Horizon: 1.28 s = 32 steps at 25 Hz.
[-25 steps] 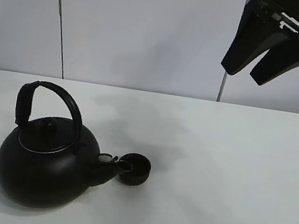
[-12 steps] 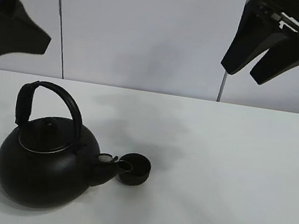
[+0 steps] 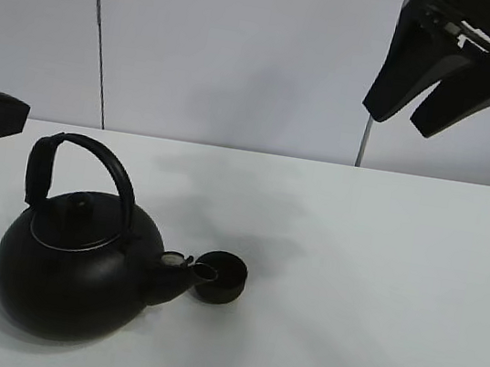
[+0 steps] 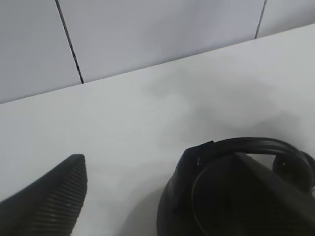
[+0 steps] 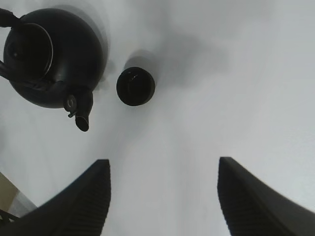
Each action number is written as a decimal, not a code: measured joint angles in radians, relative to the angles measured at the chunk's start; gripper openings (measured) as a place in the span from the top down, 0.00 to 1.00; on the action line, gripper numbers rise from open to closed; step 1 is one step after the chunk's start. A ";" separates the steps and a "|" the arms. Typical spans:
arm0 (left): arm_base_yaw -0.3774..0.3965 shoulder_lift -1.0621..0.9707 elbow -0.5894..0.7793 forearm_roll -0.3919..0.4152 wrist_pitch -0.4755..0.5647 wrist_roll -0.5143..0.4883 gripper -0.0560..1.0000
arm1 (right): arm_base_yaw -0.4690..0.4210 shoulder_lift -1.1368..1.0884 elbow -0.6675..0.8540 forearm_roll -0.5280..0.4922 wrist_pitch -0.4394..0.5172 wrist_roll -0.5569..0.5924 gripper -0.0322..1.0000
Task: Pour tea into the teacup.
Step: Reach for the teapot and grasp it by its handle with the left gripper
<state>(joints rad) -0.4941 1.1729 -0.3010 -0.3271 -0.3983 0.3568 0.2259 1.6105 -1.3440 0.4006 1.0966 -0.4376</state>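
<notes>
Left gripper [image 4: 158, 158] hangs low at the left edge of the exterior high view, beside the kettle [image 3: 74, 278] and not touching it. Its wrist camera shows one ribbed finger [image 4: 51, 199] and a dark wedge over the kettle that looks like the other finger, so the jaws seem wide apart with nothing between them. The kettle sits upright on the white table [image 3: 377, 286], its arched handle [image 3: 83, 155] raised, its lid on and its spout [image 3: 191, 270] pointing right. The teacup [image 3: 222, 277] stands upright on the table just right of the spout tip. The right wrist view shows a little bare table between cup and spout. High at the upper right, the right gripper [image 3: 400, 122] hangs well above the table, fingers part open, holding nothing
</notes>
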 joint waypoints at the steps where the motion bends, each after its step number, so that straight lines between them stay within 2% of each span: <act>1: 0.000 0.000 0.020 0.030 -0.040 -0.044 0.41 | 0.000 0.000 0.000 0.000 0.000 0.000 0.55; 5: 0.000 0.000 0.086 0.196 -0.190 -0.255 0.41 | 0.000 0.000 0.000 -0.001 0.000 0.000 0.55; 8: 0.000 0.002 0.107 0.259 -0.240 -0.328 0.41 | 0.000 0.000 0.000 -0.001 0.000 0.000 0.55; 15: 0.000 0.150 0.113 0.278 -0.313 -0.347 0.41 | 0.000 0.000 0.000 -0.001 -0.003 0.000 0.55; 18: 0.000 0.231 0.113 0.279 -0.388 -0.347 0.41 | 0.000 0.000 0.000 -0.003 -0.005 0.000 0.55; 27: 0.000 0.476 0.111 0.280 -0.707 -0.350 0.41 | 0.000 0.000 0.000 -0.004 -0.007 0.000 0.55; 32: 0.000 0.567 0.091 0.280 -0.756 -0.351 0.41 | 0.000 0.000 0.000 -0.004 -0.011 0.000 0.55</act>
<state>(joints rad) -0.4941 1.7399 -0.2098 -0.0470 -1.1539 0.0061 0.2259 1.6105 -1.3440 0.3964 1.0859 -0.4376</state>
